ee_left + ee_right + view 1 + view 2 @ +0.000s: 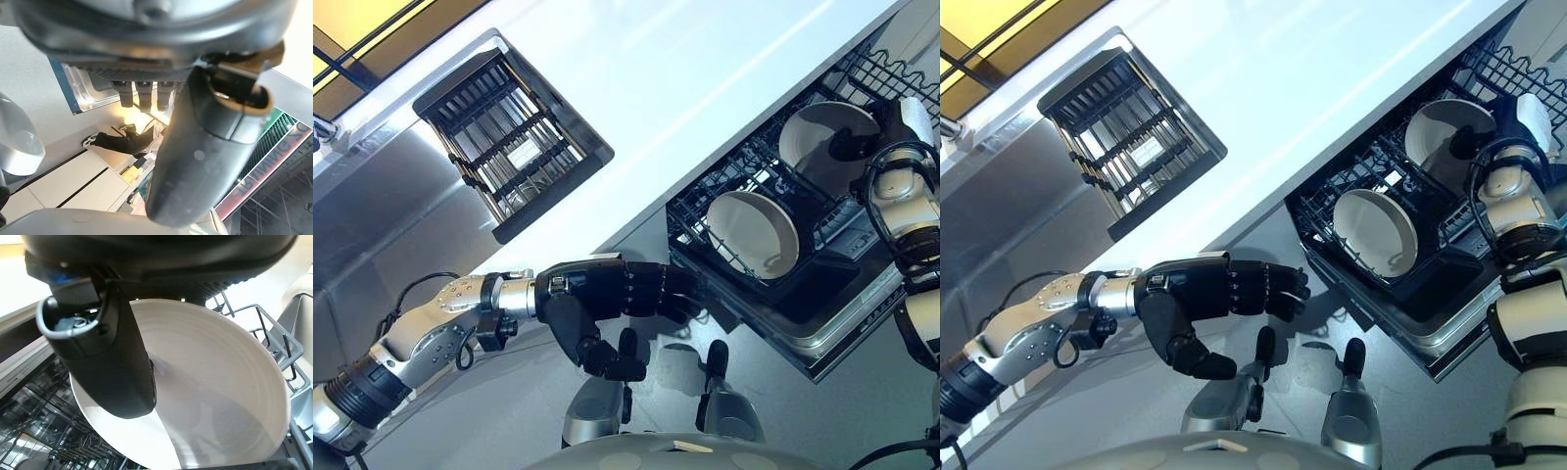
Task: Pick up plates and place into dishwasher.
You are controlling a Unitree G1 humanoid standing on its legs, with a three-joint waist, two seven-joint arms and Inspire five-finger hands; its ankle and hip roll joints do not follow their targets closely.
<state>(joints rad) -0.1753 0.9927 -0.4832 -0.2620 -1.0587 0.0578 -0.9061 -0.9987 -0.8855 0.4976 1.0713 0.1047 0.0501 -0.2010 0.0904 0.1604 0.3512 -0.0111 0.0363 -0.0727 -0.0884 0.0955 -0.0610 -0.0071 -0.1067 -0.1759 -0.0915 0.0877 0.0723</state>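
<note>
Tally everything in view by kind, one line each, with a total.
White plates: 2, one standing in the dishwasher rack, one pinched by the right hand over the rack.
Dishwasher racks: 1.
Black dish drainers: 1, in the sink.
Robot hands: 2, right and left hand.
Total: 6.

plates: 2 (751, 233) (829, 135) | dishwasher rack: 1 (744, 166) | dish rack: 1 (509, 132)
</note>
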